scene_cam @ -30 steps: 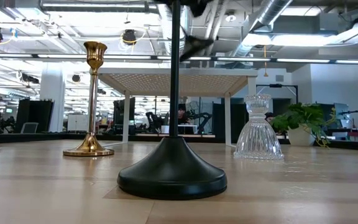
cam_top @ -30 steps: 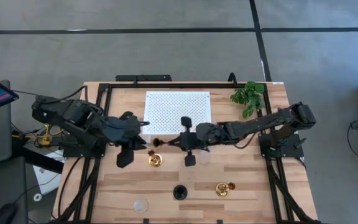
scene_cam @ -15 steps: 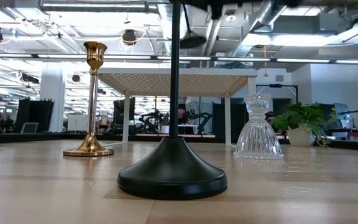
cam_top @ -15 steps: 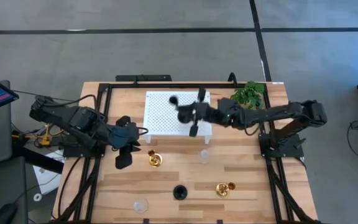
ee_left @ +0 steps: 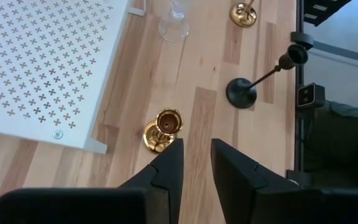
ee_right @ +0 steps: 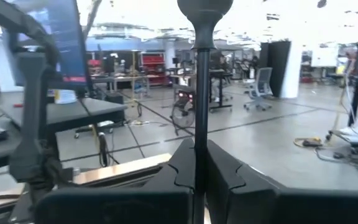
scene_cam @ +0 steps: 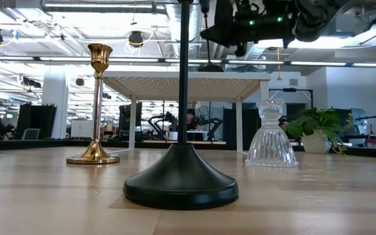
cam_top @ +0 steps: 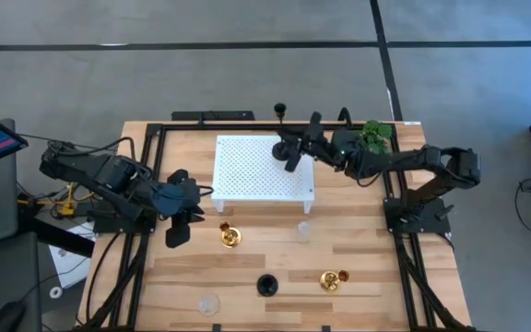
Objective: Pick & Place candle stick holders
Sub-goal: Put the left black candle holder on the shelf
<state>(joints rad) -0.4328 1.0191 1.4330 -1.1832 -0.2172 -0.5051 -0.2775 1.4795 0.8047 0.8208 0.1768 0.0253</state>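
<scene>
Clamped tight on the thin stem of a black candle stick holder (ee_right: 199, 93), my right gripper (cam_top: 293, 150) hangs over the far part of the white perforated platform (cam_top: 247, 175), with the holder carried upright, its round base just above the platform. My fingers (ee_right: 225, 171) meet on the stem well along its length, so the weight hangs below the grip. My guess is that the stem could swivel or slide between my fingers as I lower it, and the round base might then land crooked on the platform and topple. On the wooden table (cam_top: 376, 267) nearer the front stand a second black holder (cam_top: 266, 285), a shiny gold holder (cam_top: 230, 236), another gold one (cam_top: 330, 279) and two clear glass holders (cam_top: 302, 228) (cam_top: 209, 303). Off by the right far corner sits the green plant sprig (cam_top: 369, 140), close enough for my arm to brush. My left gripper (cam_top: 181, 224) waits beside the platform's left near corner with its fingers (ee_left: 169, 168) narrowly apart and nothing between them.
</scene>
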